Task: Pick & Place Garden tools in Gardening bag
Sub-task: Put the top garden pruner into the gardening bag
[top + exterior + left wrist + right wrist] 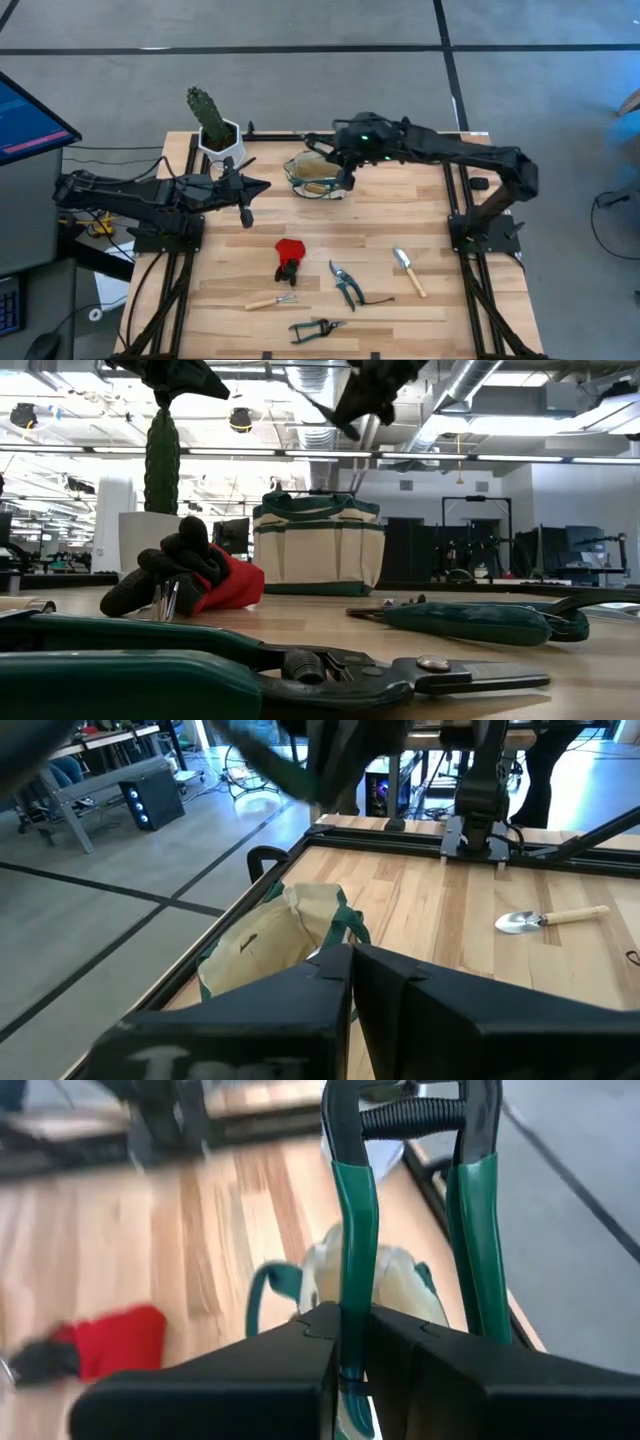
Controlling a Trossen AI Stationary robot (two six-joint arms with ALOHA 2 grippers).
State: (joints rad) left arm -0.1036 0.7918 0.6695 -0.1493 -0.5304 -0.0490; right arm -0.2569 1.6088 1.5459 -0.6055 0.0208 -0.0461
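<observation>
High view: the right claw point(345, 172) hangs over the gardening bag point(316, 177), which stands open at the far edge of the worktop point(430, 215), just right of a potted cactus point(212, 122). Its fingers are pinched nearly shut on one green handle of a pair of shears point(415, 1210); the right wrist view shows that handle clamped between the two dark fingers, the second handle free beside it, and the bag's pale mouth point(390, 1295) directly beyond. The left claw point(245, 195) is fully closed and holds nothing; it hovers above the worktop to the left of the bag, near the cactus pot.

Other tools lie on the near half of the worktop. A red-and-black glove point(288, 256) sits near the middle. Just right of it lie green-handled pruners point(345, 284), and further right a wooden-handled trowel point(408, 270). A small rake with a wooden handle point(270, 302) lies in front of the glove, and another pair of green-handled shears point(315, 327) rests closest to the near edge. All five lie apart from one another and well apart from the bag.
</observation>
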